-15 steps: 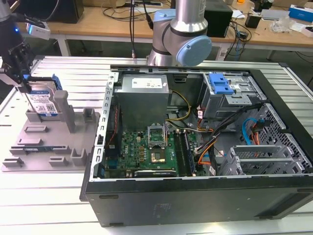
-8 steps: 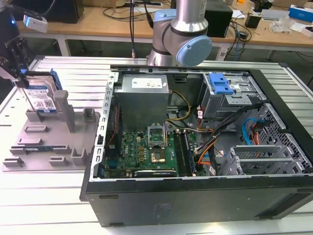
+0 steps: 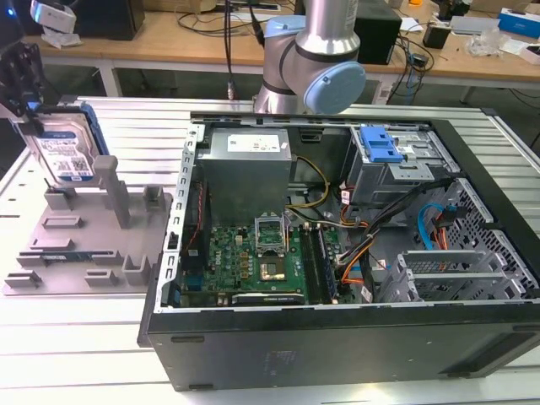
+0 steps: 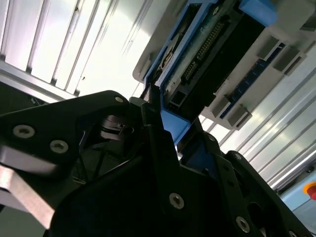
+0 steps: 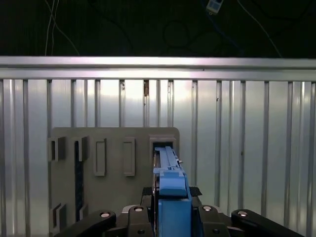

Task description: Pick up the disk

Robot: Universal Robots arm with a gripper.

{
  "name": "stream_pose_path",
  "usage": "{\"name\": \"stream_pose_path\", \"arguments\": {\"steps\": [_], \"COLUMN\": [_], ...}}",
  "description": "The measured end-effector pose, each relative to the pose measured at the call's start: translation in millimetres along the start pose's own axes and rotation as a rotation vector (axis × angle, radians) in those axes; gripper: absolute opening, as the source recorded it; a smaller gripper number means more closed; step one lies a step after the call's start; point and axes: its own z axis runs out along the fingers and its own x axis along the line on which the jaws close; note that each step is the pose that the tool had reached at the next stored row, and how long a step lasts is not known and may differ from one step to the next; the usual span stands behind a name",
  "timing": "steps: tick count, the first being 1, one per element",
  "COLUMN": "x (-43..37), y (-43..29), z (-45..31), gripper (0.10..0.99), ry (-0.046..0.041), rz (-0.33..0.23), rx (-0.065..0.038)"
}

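Disk gripped at upper left of exterior view

Disk (image 3: 69, 150) upright at upper left of exterior view, label facing camera, blue rail along its edge, held from above by black gripper (image 3: 24, 101). Jaws closed on disk's upper edge. Lower end of disk near or touching grey fixture (image 3: 80, 240); cannot tell which. Fixture on slatted metal table (image 3: 76, 337), with upright posts, just beside open computer case (image 3: 337, 253) filling centre and right of frame. Blue bracket (image 3: 379, 145) inside case, upper right. Arm (image 3: 316, 59) at top centre, behind case.

Seen edge-on in first wrist view: disk (image 5: 170, 192) at lower centre, blue rail between black fingers (image 5: 212, 224), fixture (image 5: 113, 163) beyond. Seen in second wrist view: disk (image 4: 212, 54) at upper centre, connector side showing, clamped by gripper (image 4: 165, 136).
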Motion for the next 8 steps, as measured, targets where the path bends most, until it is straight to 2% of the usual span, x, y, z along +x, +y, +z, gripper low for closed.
{"name": "stream_pose_path", "arguments": {"steps": [8], "x": [0.2], "y": [-0.3], "z": [-26.2], "gripper": [0.365], "ry": [-0.0056], "rz": [0.0], "rx": [0.008]}}
